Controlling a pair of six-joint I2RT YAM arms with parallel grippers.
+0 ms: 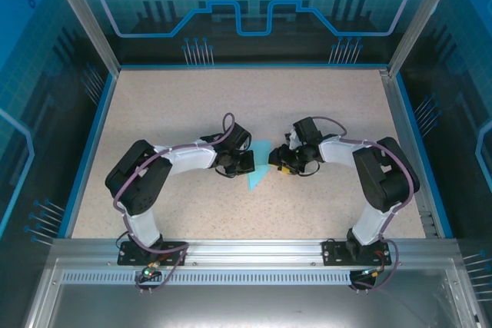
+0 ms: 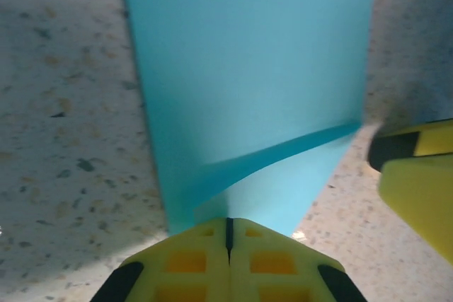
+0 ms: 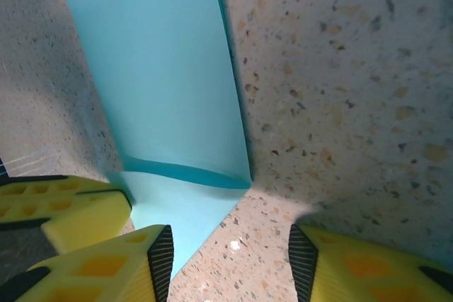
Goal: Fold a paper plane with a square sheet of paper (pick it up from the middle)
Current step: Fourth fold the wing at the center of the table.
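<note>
A: Where does the sheet of paper (image 1: 260, 168) sit?

B: In the middle of the table (image 1: 177, 113), between the two grippers, with a pointed end toward the near edge. One flap is already folded over, and both wrist views show its crease.

A: Why is the left gripper (image 2: 228, 235) there?

B: Its fingers are pressed together on the paper's left edge, with the sheet running out from their tips. I judge it is there as an anchor, so the thin paper cannot slide or spring open.

A: And the right gripper (image 3: 230, 256)?

B: Its fingers stand apart and hold nothing. It hangs low over the table at the paper's right side, with one finger (image 3: 106, 266) just beside the folded corner. It looks placed to take that edge or to press the crease.

A: How far along is the task?

B: I would say partway. The shape is still broad, not a slim dart.
</note>
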